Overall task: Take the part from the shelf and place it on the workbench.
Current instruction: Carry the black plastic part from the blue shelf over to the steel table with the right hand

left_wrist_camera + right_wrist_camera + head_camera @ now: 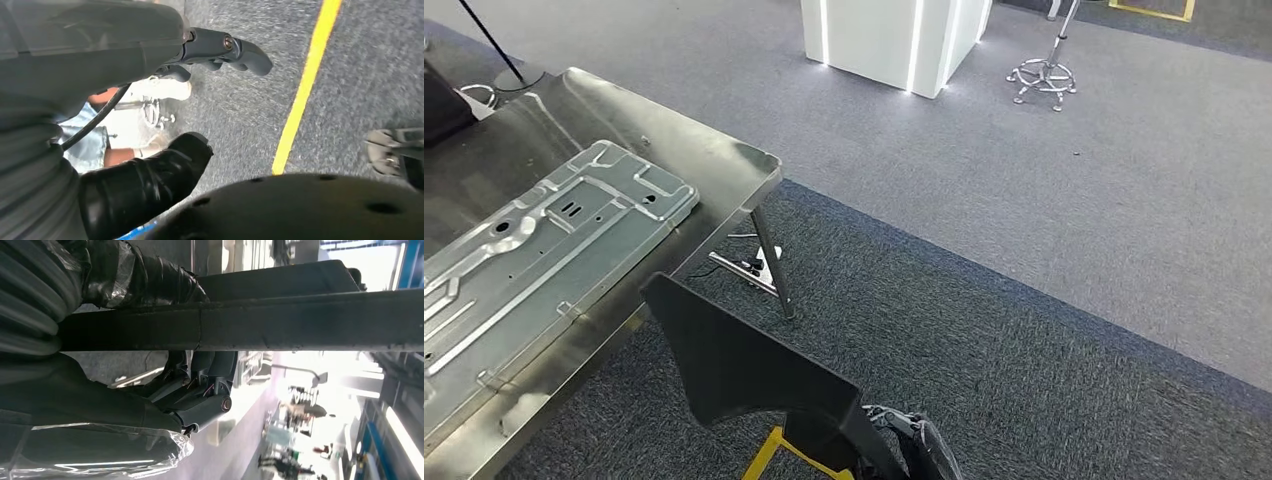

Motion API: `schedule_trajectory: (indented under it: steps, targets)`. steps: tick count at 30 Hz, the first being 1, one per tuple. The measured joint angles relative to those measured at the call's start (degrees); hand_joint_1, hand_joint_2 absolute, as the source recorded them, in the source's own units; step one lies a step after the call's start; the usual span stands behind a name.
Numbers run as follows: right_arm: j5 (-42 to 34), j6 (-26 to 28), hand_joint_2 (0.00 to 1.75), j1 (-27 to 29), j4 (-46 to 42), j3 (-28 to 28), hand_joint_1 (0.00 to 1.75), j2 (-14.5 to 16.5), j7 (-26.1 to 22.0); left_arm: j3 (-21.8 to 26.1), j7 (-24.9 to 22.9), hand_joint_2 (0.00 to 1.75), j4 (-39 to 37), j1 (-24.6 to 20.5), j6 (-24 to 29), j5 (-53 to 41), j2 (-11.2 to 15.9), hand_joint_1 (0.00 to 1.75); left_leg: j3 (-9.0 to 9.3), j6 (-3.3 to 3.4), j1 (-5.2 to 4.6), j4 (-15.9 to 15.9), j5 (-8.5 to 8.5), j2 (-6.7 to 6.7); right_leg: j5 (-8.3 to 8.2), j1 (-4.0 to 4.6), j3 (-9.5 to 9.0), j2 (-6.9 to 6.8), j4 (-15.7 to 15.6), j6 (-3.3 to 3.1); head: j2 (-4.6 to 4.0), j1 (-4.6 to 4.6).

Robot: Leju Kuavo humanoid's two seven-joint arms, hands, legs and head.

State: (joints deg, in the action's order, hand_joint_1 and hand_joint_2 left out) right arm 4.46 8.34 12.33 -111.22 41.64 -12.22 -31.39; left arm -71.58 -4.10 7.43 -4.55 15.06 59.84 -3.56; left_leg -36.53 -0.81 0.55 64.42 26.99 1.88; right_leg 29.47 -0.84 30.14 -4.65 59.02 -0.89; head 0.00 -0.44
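The right hand [200, 390] grips the dark part [744, 365] by its edge, carrying it above the carpet just off the bench's [724, 160] near edge for placement, while the left hand [165, 100] hangs released.

Matte black part [744, 365]; bare silver, reflective tabletop [714, 150] under a pale grey stamped metal panel [534, 255]. Speckled grey carpet floor [1044, 200] in lighter and darker bands, yellow line [305, 85] across. White glowing pillar [889, 40]. Dark grey fingers [240, 50].
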Motion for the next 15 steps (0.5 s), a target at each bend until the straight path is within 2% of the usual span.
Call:
schedule_trajectory:
  steps: [1,2,3,5,6,7,9,10,11,12,13,14,15]
  targets:
    - [0.07,-0.09,1.75,-0.05,0.02,-0.01,1.75,0.07,-0.01,0.00,0.03,1.75,0.00,-0.06,0.01,0.02,0.00,0.00,1.57,0.35,-0.20,-3.03,-0.99,0.91,0.23,0.13,-0.21,-0.52,0.03,0.28,0.00,0.03]
    - [0.15,-0.13,1.75,-0.10,0.04,-0.01,1.75,0.10,-0.01,0.00,0.07,1.75,0.00,-0.10,0.01,0.03,0.00,0.00,2.38,0.72,-0.41,-4.75,-1.30,1.50,0.41,0.26,-0.35,-1.00,0.03,0.56,0.00,0.04]
    - [0.26,-0.22,1.75,-0.18,0.07,-0.01,1.75,0.12,-0.02,0.00,0.10,1.75,0.00,-0.11,0.00,0.08,0.00,0.00,2.45,1.06,-0.63,-5.22,-1.14,1.41,0.51,0.40,-0.45,-1.47,-0.03,0.84,0.00,0.06]
    - [0.50,-0.66,1.75,-0.38,0.13,-0.01,1.75,0.23,-0.02,0.00,0.15,1.75,0.00,0.01,0.00,0.22,0.02,0.00,2.43,1.75,-0.54,-5.64,-1.38,0.14,0.73,0.35,-0.78,-1.95,-0.11,1.43,0.00,0.06]
    - [0.60,-0.92,1.75,-0.47,0.15,-0.03,1.75,0.31,-0.02,0.00,0.19,1.75,0.00,0.06,-0.01,0.30,0.03,0.00,2.59,2.09,-0.42,-5.98,-1.55,-0.45,1.22,0.26,-0.74,-1.11,0.39,1.72,0.00,0.09]
    - [0.66,-1.18,1.75,-0.54,0.16,-0.07,1.75,0.38,-0.03,0.00,0.23,1.75,0.00,0.05,-0.02,0.35,0.04,0.00,2.79,2.45,-0.27,-6.32,-1.74,-0.96,2.29,0.15,-0.15,0.28,1.92,1.94,0.00,0.09]
    - [0.73,-1.58,1.75,-0.55,0.24,-0.19,1.75,0.44,-0.05,0.00,0.30,1.75,0.00,-0.07,-0.08,0.43,0.04,0.00,2.95,2.97,-0.22,-6.55,-1.90,-2.02,5.67,0.02,2.98,3.40,8.38,2.13,0.00,0.11]
    - [0.77,-1.78,1.75,-0.52,0.33,-0.26,1.75,0.44,-0.04,0.00,0.31,1.75,0.00,-0.13,-0.11,0.46,0.04,0.00,2.91,3.11,-0.29,-6.51,-1.91,-2.64,7.15,0.02,5.03,4.11,12.20,2.16,0.00,0.09]
    - [0.81,-1.92,1.75,-0.50,0.45,-0.31,1.75,0.44,-0.02,0.00,0.32,1.75,0.00,-0.14,-0.14,0.50,0.04,0.00,2.89,3.16,-0.34,-6.45,-1.88,-3.35,7.72,0.02,6.62,4.39,14.91,2.20,0.00,0.10]
    - [0.84,-2.01,1.75,-0.49,0.55,-0.35,1.75,0.44,-0.01,0.00,0.32,1.75,0.00,-0.13,-0.15,0.52,0.04,0.00,2.90,3.16,-0.38,-6.35,-1.85,-4.09,7.14,0.01,7.35,4.50,15.70,2.20,0.00,0.09]
    - [0.86,-2.04,1.75,-0.50,0.61,-0.38,1.75,0.45,0.00,0.00,0.32,1.75,0.00,-0.13,-0.15,0.54,0.04,0.00,2.94,3.11,-0.39,-6.22,-1.82,-4.87,5.44,-0.02,7.01,4.64,14.22,2.15,0.00,0.09]
    - [0.87,-2.05,1.75,-0.51,0.63,-0.41,1.75,0.45,0.00,0.00,0.33,1.75,0.00,-0.13,-0.16,0.54,0.04,0.00,2.99,3.01,-0.38,-6.05,-1.75,-5.66,3.03,-0.10,5.73,5.19,10.82,2.06,0.00,0.09]
    - [0.88,-2.05,1.75,-0.54,0.63,-0.46,1.75,0.46,0.00,0.00,0.37,1.75,0.00,-0.15,-0.19,0.52,0.04,0.00,2.98,2.87,-0.40,-5.86,-1.66,-6.37,1.08,-0.22,4.22,6.42,7.04,1.92,0.00,0.09]
